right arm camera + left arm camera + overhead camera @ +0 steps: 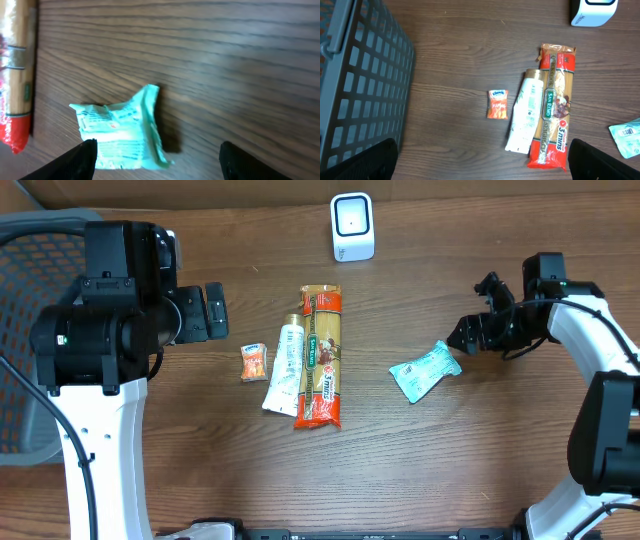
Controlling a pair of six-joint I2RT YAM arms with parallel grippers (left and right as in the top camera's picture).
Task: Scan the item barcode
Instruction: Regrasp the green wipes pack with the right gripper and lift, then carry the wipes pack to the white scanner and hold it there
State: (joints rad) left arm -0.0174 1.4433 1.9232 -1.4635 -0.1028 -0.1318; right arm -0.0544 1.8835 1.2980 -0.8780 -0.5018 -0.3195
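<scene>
teal packet [425, 370] lies free on the table [480, 460] beside the wide-spread right gripper [156, 150]; left gripper [481, 155] wide, empty; scanner [352, 225] well apart; scan unconfirmed.

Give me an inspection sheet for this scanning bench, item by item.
surface: wood-grain table, no spills seen
job's things: white scanner upright at the far edge; teal packet lying crumpled on the table, printed label up
clutter: pasta pack with white tube lying against its side; orange packet lying apart from them
tools: left tool open, empty; right tool open, empty, just beside the teal packet
cables: black lead looped at the right arm's wrist
surroundings: grey mesh basket at the left edge
</scene>
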